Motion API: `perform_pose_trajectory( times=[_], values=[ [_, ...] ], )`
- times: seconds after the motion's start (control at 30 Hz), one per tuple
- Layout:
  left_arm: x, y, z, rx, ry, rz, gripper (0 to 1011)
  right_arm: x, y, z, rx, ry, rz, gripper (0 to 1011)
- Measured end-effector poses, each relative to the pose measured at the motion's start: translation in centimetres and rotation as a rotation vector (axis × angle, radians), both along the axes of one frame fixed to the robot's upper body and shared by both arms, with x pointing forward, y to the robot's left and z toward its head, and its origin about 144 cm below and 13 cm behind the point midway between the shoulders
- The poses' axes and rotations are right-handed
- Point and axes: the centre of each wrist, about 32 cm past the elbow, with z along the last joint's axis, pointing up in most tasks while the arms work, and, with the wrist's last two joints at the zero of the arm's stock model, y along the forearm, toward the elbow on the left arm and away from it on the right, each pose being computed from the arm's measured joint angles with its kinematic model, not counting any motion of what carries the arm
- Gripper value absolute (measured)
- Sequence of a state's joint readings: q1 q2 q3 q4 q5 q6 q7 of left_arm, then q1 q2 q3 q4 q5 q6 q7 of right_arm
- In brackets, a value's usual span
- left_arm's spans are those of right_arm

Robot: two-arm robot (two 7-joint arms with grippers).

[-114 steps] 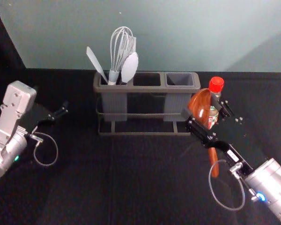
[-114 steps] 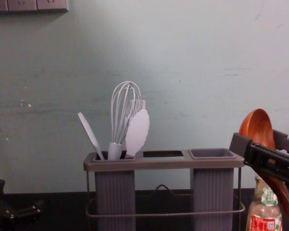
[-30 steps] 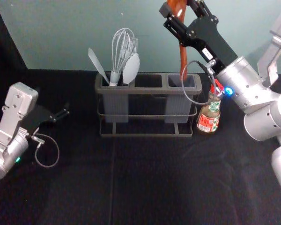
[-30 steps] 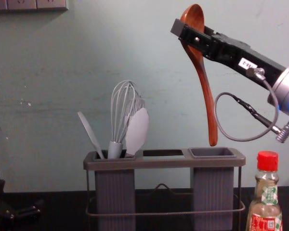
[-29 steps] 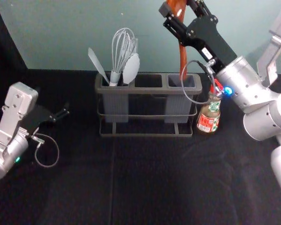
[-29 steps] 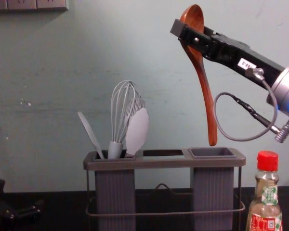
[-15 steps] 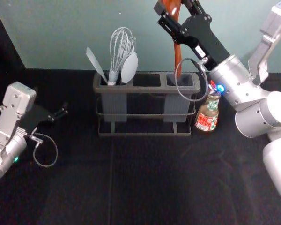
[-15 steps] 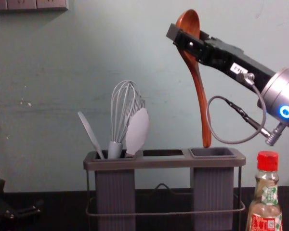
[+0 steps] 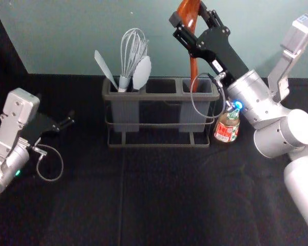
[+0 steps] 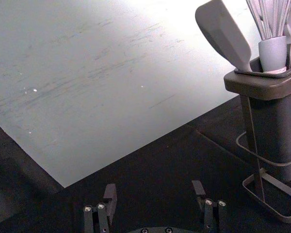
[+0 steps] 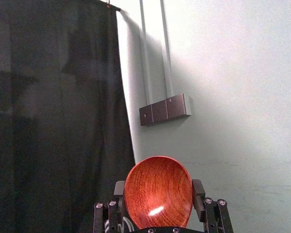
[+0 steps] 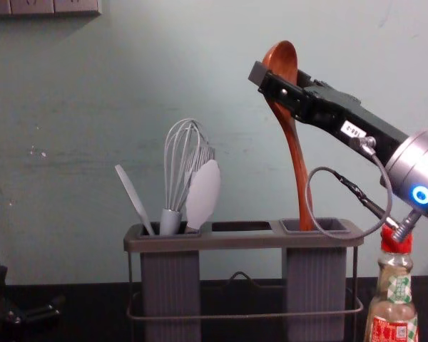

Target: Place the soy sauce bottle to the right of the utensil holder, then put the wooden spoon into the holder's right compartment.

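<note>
Chest cam low, fwd-facing.

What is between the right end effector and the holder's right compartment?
The handle of the wooden spoon, reaching from the right end effector down into the right compartment's mouth, in the chest view.

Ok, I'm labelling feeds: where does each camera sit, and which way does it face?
Head view: on the head, facing forward and down at the dark grey utensil holder; left gripper and right gripper show.
Chest view: on the chest, facing forward at holder; both grippers show.
Left wrist view: on that wrist, facing pale wall and holder; left gripper shows.
Right wrist view: on that wrist, facing wall and black cloth curtain; right gripper shows.
Head and chest share the reddish wooden spoon.
</note>
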State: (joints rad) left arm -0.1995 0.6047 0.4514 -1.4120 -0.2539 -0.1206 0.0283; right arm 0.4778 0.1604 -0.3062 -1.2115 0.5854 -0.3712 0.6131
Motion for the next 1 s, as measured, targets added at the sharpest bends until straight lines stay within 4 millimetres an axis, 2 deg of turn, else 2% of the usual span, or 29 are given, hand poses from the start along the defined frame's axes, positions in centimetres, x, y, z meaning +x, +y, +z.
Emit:
perform_pose_trajectory(
  times=[1.0],
  values=[
    [0.0, 0.0, 0.0, 0.000, 0.000, 0.000, 1011, -0.9, 0.6, -4.1, 0.055, -0.012, -0.059, 838]
  ],
)
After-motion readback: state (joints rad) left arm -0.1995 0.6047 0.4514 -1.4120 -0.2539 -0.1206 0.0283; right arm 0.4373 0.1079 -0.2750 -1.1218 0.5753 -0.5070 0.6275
